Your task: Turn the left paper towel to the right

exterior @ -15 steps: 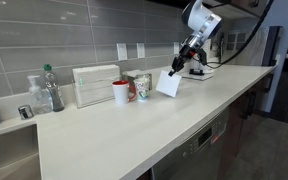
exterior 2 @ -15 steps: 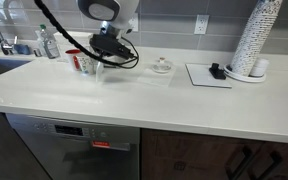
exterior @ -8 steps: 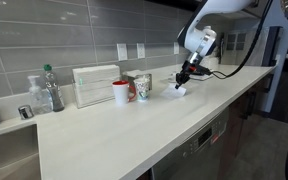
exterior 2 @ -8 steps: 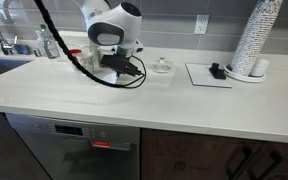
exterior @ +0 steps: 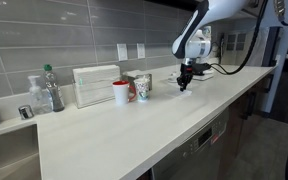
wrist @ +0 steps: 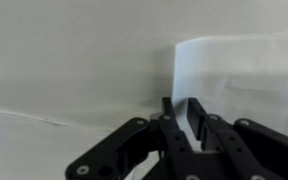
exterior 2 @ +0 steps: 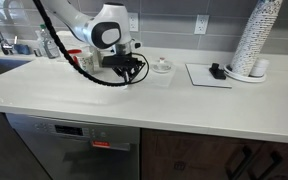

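I am opening the pincer to let go of the towel corner, low over the bench, so it lies flat.

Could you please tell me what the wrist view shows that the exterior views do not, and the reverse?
Only the wrist view shows the paper towel up close, a white sheet just beyond the pincer. Only the exterior views show the towel dispenser, the mugs and the cup stack. Both show the pincer low over the white countertop.
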